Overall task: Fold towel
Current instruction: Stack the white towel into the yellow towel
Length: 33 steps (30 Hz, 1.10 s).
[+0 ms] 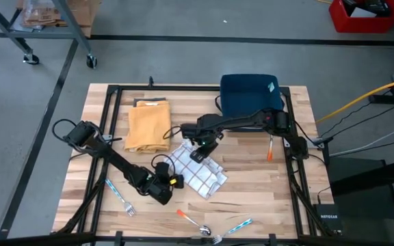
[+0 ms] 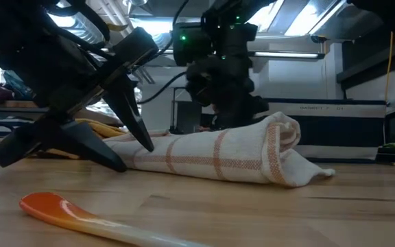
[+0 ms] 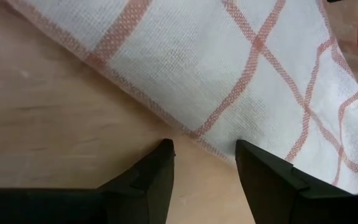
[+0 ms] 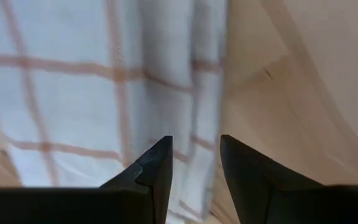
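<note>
A white towel with orange checks (image 1: 198,171) is lying loosely rolled and bunched near the middle of the wooden table (image 1: 265,198), its long edge running diagonally between the two arms. The left gripper (image 1: 172,182) is hovering at the towel's near-left edge, its fingers (image 3: 151,177) spread apart with nothing between them, tips just short of the hem over bare wood. The right gripper (image 1: 198,152) is reaching over the towel's far end, its fingers (image 4: 157,165) likewise parted and holding nothing, above the cloth close to its side edge. From table height the towel (image 2: 218,156) is showing as a low roll with one end curling upward. An orange-handled spoon (image 1: 191,219) and two blue-handled forks (image 1: 118,193) are lying along the table's near side, a mustard cloth (image 1: 148,125) and a dark blue bin (image 1: 250,94) along the far side, leaving open wood to the towel's right.
</note>
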Tool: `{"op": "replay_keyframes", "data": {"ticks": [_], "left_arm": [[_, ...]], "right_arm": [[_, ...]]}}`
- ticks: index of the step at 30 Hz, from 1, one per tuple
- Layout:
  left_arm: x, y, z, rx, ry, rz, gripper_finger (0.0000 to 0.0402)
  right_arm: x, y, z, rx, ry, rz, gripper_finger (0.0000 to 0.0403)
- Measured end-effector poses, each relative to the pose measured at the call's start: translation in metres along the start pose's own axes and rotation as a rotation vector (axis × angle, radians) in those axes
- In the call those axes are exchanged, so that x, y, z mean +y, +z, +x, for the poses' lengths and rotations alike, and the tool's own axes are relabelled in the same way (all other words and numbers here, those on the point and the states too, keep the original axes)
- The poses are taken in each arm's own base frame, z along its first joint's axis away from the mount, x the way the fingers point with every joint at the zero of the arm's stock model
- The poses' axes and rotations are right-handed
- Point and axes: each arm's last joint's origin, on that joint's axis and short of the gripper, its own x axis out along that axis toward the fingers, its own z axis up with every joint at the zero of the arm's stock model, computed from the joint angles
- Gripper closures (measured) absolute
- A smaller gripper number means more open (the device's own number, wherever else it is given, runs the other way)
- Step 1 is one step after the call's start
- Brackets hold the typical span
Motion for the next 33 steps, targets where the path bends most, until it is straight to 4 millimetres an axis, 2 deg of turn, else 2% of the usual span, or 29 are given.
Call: {"op": "replay_keyframes", "data": {"ticks": [6, 16, 33], "left_arm": [[-0.0005, 0.0017, 0.0012, -0.007, 0.002, 0.021, 0.0237], [-0.0002, 0.0017, 0.0009, -0.015, 0.000, 0.023, 0.0237], [-0.0001, 0.0020, 0.0011, -0.017, 0.001, 0.049, 0.0237]], "right_arm": [[0.0030, 0.0063, -0.0007, -0.051, 0.050, 0.012, 0.0265], [0.0050, 0.0049, -0.0006, -0.004, 0.113, 0.011, 0.0265], [0.0056, 0.0082, -0.0005, -0.062, 0.083, 0.003, 0.0264]]}}
